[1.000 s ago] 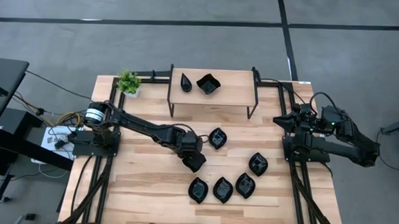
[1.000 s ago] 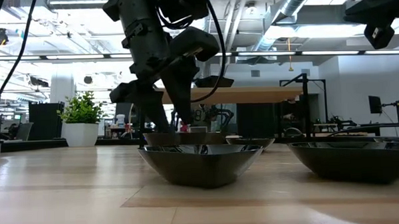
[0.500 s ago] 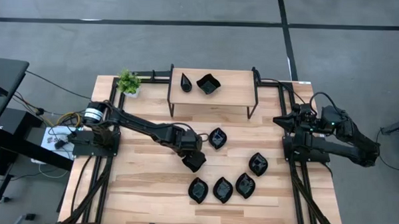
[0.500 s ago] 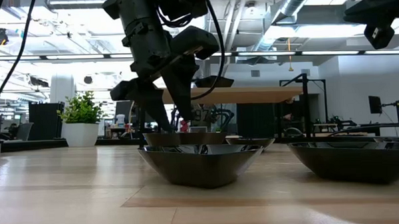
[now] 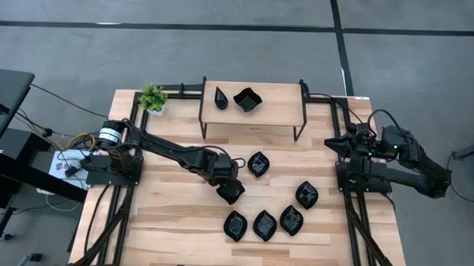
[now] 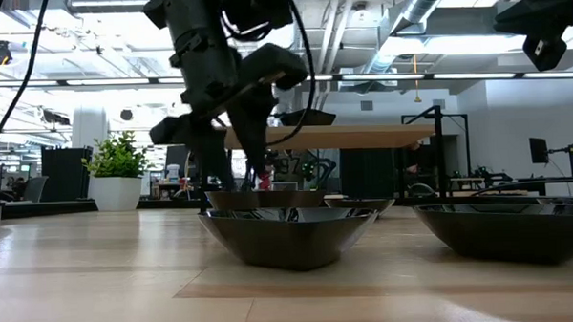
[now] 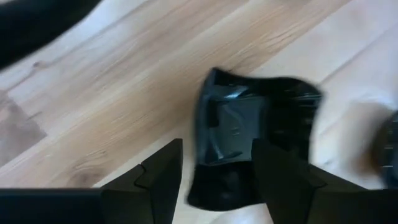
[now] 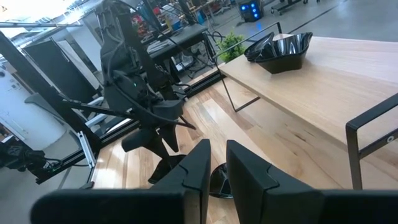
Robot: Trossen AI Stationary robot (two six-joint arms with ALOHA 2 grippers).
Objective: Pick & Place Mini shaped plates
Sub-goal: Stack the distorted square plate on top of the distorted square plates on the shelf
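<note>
Left end effector (image 5: 231, 192) was out over the middle of the worktop (image 5: 166, 225), fingers spread apart and empty. Its wrist view showed a wavy-edged square plate (image 7: 255, 134) lying flat on the wood straight ahead of the fingers (image 7: 163, 177), its near edge sitting in the gap between them, not touching as far as could be told. In the overhead view it is not clear which plate that was; nearest ones were the plate beyond the end effector toward the shelf (image 5: 258, 164) and the front-row plate (image 5: 235, 225) on its other side. Three more plates lay further off to the right arm's side. Two plates (image 5: 238, 98) already sat on the raised wooden shelf (image 5: 277, 111), well apart from the end effector.

Right end effector (image 8: 214, 171) was parked back at its own edge of the worktop, fingers near together with nothing between them, well away from every plate. So left arm was clearly the nearer one.

Judgement: plate squarish, no strong long axis; the coming move likely a short drop forward and down so the fingers straddle the near rim.
</note>
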